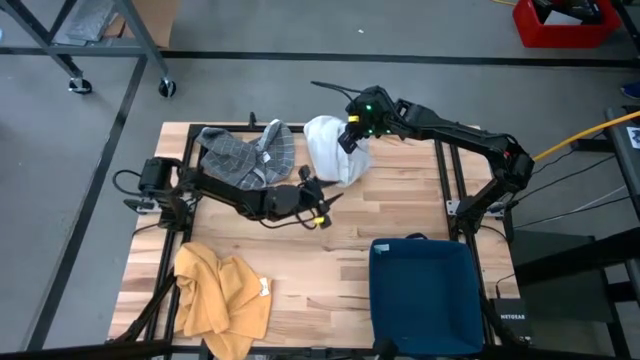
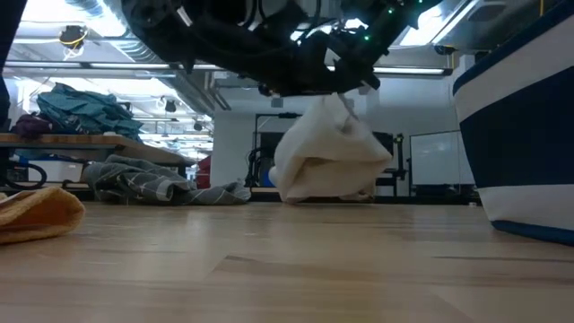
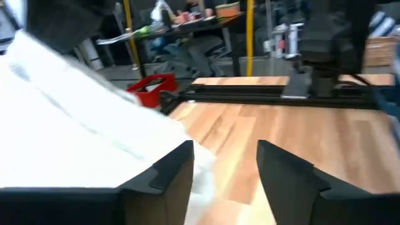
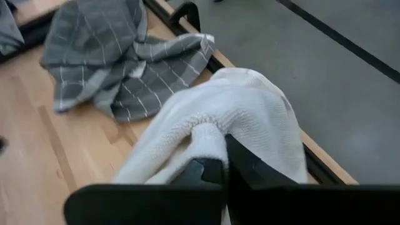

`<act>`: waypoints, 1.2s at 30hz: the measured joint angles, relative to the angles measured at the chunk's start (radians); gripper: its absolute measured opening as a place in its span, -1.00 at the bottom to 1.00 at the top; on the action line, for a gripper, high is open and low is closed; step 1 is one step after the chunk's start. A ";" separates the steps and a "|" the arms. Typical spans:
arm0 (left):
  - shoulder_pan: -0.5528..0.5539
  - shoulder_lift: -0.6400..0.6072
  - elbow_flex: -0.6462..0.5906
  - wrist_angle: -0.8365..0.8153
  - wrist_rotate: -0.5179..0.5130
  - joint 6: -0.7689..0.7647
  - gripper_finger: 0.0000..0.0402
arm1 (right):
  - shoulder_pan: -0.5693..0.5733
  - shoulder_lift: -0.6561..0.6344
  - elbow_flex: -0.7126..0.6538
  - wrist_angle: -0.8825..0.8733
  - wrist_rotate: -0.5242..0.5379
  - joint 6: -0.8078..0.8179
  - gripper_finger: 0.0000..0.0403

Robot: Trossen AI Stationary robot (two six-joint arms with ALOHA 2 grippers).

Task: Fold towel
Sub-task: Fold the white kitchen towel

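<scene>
White terry cloth is pinched in the right pincer (image 4: 215, 164), whose fingers are closed on a fold at the top of the white towel (image 1: 333, 150) and hold it up so the rest hangs in a bunched mound whose base rests on the desk (image 1: 330, 260). That arm reaches in from the desk's right edge, elbow bent, forearm stretched toward the far edge. The left pincer (image 1: 318, 214) hovers just off the towel's near side with its fingers (image 3: 164, 176) parted and nothing between them; its arm reaches high over the desk from the left edge.

Light wooden planks form the desk, which is framed by dark rails, with grey floor around it. A grey checked cloth (image 1: 245, 155) lies crumpled at the far edge beside the towel, a mustard cloth (image 1: 222, 300) near the front left corner, and a blue bin (image 1: 425, 295) near the front right. The towel stands roughly upright, peak in the pincer, with no clear long axis.
</scene>
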 joint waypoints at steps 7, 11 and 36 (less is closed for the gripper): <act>0.024 0.000 0.000 -0.019 -0.032 0.000 -0.03 | 0.000 0.000 0.000 0.020 0.031 0.046 -1.00; 0.027 0.000 0.000 -0.023 -0.032 0.005 -0.02 | 0.000 0.000 0.000 0.062 0.030 0.068 -1.00; 0.009 0.000 0.000 -0.056 -0.210 0.085 -0.02 | 0.095 0.000 -0.001 0.200 0.144 0.122 -1.00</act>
